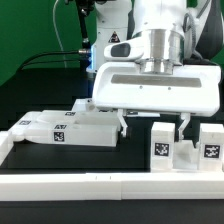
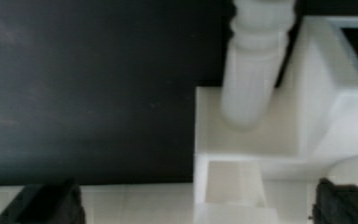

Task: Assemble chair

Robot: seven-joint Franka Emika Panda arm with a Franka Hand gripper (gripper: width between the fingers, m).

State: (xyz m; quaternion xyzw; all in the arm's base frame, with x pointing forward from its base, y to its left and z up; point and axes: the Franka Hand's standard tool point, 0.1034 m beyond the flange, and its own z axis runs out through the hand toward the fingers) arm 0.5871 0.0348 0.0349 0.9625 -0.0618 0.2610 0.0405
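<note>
White chair parts lie on the black table. A flat slab [image 1: 70, 128] with square tags sits on the exterior view's left. Two small upright tagged blocks [image 1: 163, 148] [image 1: 210, 146] stand on its right. My gripper [image 1: 153, 126] hangs just above the table near the left tagged block, open. The wrist view shows a white block [image 2: 265, 125] with a round bar [image 2: 256, 55] running away from it, and a tagged piece [image 2: 357, 45] beside it. Both dark fingertips [image 2: 48, 202] stand wide apart at either side of my gripper [image 2: 197, 205], touching nothing.
A long plain white rail [image 1: 110, 185] edges the table's front. A pale band [image 2: 123, 190] runs below the fingers in the wrist view. Cables and the arm's base stand behind, against a green backdrop [image 1: 30, 30].
</note>
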